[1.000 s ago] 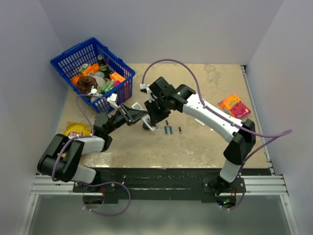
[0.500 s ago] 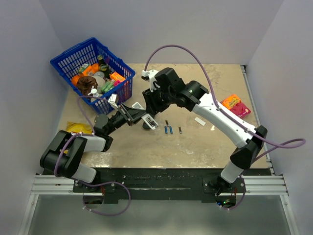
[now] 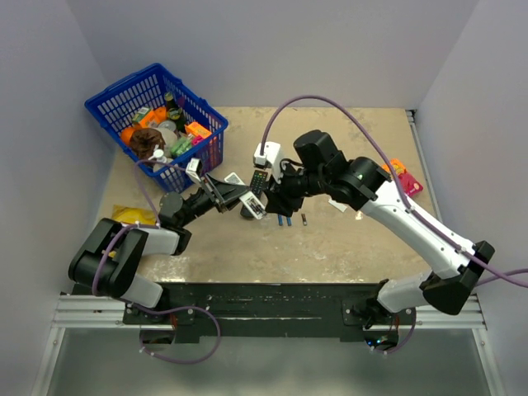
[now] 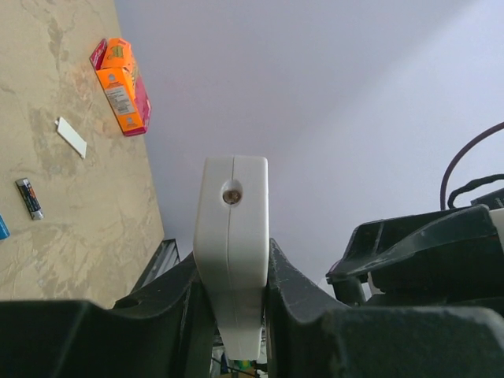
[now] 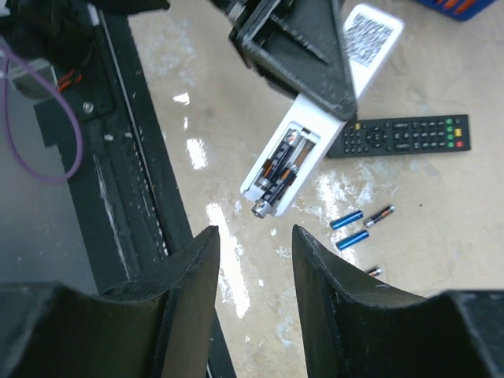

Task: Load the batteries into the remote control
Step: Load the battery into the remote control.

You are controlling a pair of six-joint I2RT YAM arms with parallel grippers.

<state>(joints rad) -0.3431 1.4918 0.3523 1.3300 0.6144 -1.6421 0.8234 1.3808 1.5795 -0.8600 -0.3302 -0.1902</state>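
Observation:
My left gripper (image 4: pixel 231 268) is shut on the white remote control (image 4: pixel 231 228) and holds it tilted above the table (image 3: pixel 330 239). Seen from the right wrist, the remote control (image 5: pixel 315 134) has its back compartment open, with dark batteries (image 5: pixel 282 161) lying inside and one end poking past the edge. Two blue batteries (image 5: pixel 349 229) and two dark ones (image 5: pixel 379 216) lie loose on the table just beyond. My right gripper (image 5: pixel 253 236) hangs open and empty beside the remote's lower end. In the top view the right gripper (image 3: pixel 276 200) is just right of the remote control (image 3: pixel 254 206).
A black remote (image 5: pixel 402 135) lies behind the white one. A thin white cover strip (image 3: pixel 337 204) and orange snack packs (image 3: pixel 396 177) lie to the right. A blue basket (image 3: pixel 157 124) full of items stands at the back left, a yellow bag (image 3: pixel 132 216) at the left.
My right gripper has drawn back to the right from over the remote's compartment and opened. The left gripper still holds the remote in the same place.

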